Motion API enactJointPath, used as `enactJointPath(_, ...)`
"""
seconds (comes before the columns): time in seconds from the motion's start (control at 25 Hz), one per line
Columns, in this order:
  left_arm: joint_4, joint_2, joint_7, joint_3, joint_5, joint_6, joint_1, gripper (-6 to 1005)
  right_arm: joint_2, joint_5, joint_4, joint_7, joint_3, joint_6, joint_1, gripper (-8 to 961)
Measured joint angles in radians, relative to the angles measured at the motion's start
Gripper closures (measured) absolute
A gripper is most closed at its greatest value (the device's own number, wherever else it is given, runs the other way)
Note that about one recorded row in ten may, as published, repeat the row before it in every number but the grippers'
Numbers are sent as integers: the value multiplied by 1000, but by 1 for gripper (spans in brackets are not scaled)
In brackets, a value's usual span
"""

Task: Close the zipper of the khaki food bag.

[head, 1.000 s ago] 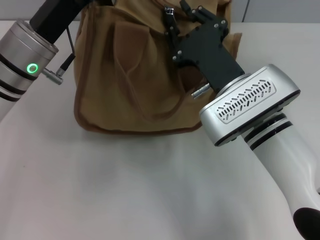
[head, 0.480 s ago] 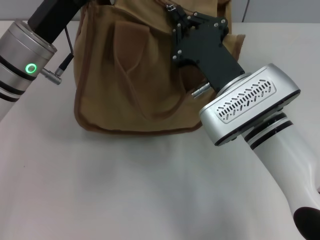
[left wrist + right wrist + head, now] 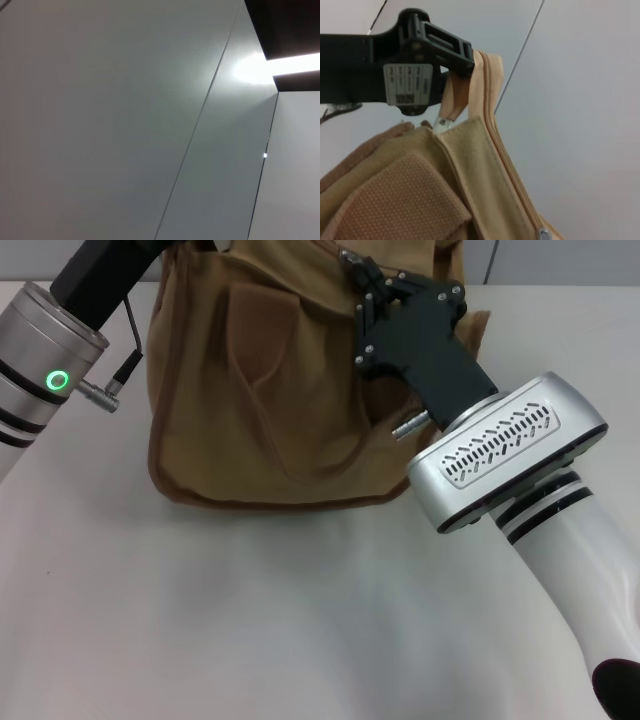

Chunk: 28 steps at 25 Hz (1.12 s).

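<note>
Right pincer angled over khaki food bag top

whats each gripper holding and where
Right gripper pinches the khaki food bag by its zipper tape end; left gripper sits out of the head view, hold unclear.

White table: a bare matte surface that spreads below the right gripper and toward the viewer, reaching both side edges of the head view. Grey wall: smooth panels behind the left gripper, divided by a thin dark seam that runs obliquely past it. Light strip: a bright band set between dark ceiling sections, visible only in the left wrist view.
</note>
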Motion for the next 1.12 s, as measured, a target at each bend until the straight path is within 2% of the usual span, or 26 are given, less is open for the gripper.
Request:
enactJointPath(0.52, -1, 0, 0, 0, -3, 0, 3, 973, 0, 8, -14, -1, 37, -1, -28, 951)
enactJointPath(0.84, 0, 0, 0, 0, -6, 0, 4, 973, 0, 8, -24, -1, 108, -2, -89, 952)
enactJointPath(1.12, 3, 0, 0, 0, -7, 0, 7, 973, -2, 7, -36, 8, 120, -14, -104, 952)
